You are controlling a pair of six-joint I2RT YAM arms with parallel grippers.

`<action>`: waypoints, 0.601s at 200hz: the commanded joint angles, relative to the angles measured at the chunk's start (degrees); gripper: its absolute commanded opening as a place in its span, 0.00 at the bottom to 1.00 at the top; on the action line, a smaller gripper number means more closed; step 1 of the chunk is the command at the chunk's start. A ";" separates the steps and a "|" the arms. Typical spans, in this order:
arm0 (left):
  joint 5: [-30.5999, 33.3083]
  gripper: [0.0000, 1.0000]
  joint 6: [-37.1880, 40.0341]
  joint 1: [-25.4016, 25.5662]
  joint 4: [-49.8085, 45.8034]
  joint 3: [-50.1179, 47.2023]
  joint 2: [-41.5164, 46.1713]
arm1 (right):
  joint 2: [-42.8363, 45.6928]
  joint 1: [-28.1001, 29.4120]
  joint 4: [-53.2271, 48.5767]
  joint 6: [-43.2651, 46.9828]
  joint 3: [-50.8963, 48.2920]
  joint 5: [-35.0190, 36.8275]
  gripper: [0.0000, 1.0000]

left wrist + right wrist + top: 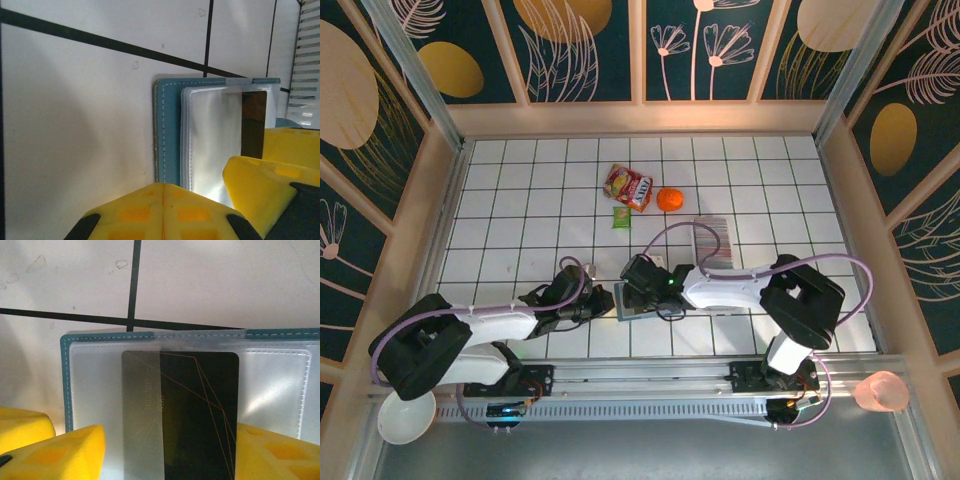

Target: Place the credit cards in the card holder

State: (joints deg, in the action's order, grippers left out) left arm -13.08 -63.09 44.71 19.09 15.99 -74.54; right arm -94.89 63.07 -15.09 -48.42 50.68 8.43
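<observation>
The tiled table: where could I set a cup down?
Bare tiles: far left, beside the snack packet, and the far-right corner beyond the orange. Crowded: near middle, where left gripper and right gripper, open over a dark card, meet at the card holder.

Bright even light, soft shadows, wrist-view foregrounds blurred

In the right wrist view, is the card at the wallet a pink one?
No, the card at the card holder is black with thin orange lines across it.
</observation>
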 commanded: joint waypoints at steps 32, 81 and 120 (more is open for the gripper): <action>-0.52 0.06 0.47 0.33 1.64 0.71 -1.28 | 0.61 0.34 -6.87 0.13 1.39 5.10 0.63; -0.72 0.06 0.34 0.31 2.14 0.90 -1.97 | -1.21 0.48 -4.83 0.41 1.50 2.98 0.49; -0.91 0.04 0.25 0.36 2.18 1.15 -2.49 | -1.96 0.70 -4.33 1.15 2.48 2.19 0.39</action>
State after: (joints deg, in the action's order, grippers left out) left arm -13.10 -63.09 44.71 19.97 15.99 -76.18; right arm -95.35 63.13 -18.61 -47.97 51.53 10.46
